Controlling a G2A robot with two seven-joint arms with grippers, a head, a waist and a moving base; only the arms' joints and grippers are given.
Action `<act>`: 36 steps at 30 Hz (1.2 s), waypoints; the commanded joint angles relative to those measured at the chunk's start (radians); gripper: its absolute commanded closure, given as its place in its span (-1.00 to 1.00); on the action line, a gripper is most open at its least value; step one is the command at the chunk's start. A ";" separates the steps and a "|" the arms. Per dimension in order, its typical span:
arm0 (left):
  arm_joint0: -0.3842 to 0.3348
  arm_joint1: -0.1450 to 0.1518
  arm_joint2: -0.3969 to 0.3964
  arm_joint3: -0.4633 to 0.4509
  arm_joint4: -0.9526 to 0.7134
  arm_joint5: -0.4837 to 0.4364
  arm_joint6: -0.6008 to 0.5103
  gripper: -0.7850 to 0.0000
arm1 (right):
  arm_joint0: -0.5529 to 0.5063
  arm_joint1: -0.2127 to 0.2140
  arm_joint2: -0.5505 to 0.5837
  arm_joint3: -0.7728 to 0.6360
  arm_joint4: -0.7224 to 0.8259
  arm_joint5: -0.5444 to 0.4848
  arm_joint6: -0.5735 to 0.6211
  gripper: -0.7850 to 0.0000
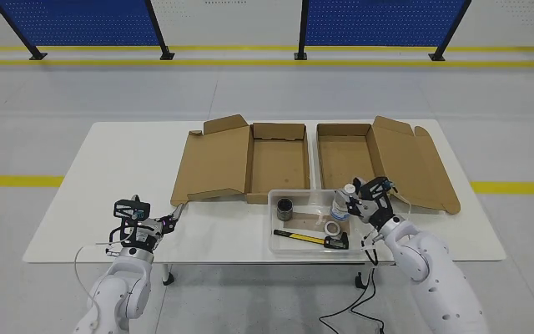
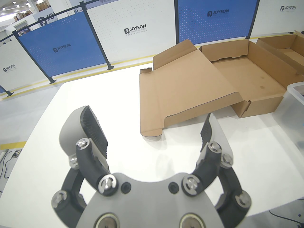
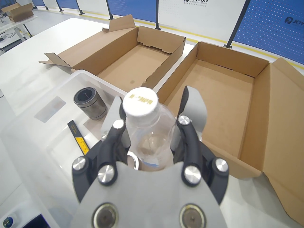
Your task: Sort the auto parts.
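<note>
The clear bottle (image 3: 148, 131) with a white cap stands upright at the right end of the clear plastic bin (image 1: 272, 234). It sits between the fingers of the right gripper (image 3: 153, 99), which are still closing towards its sides just below the cap. Whether its base rests on the bin floor cannot be told.

In the same bin, left of the bottle and apart from it, a dark metal cylinder (image 3: 90, 104) stands on end. A yellow-and-black tool (image 1: 310, 239) lies along the near side, and a pale ring (image 1: 332, 228) lies just beside the bottle.

Behind the bin, two open cardboard boxes sit side by side, the left box (image 1: 279, 167) and the right box (image 1: 344, 159).

Well apart, near the table's (image 1: 108, 184) front left, the left gripper (image 2: 147, 117) hangs over bare tabletop with its fingers spread wide, holding nothing.
</note>
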 commanded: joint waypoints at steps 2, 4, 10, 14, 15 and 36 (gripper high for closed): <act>0.000 0.000 0.000 0.000 0.000 0.000 0.000 -1.00 | 0.014 -0.002 -0.013 0.014 -0.006 0.005 0.002 -0.15; 0.000 0.000 0.000 0.000 0.000 0.000 0.000 -1.00 | 0.020 -0.003 -0.022 0.023 -0.010 0.004 0.001 -0.23; 0.000 0.000 0.000 0.000 0.000 0.000 0.000 -1.00 | 0.034 -0.004 -0.035 0.039 -0.019 -0.002 -0.003 0.07; 0.000 0.000 0.000 0.000 0.000 0.000 0.000 -1.00 | 0.038 -0.004 -0.036 0.044 -0.017 -0.002 -0.005 0.04; 0.000 0.000 0.000 0.000 0.000 0.000 0.000 -1.00 | 0.038 -0.003 -0.033 0.043 -0.017 -0.002 -0.005 0.02; 0.000 0.000 0.000 0.000 0.000 0.000 0.000 -1.00 | -0.024 0.018 0.048 -0.081 0.013 -0.034 0.088 -0.49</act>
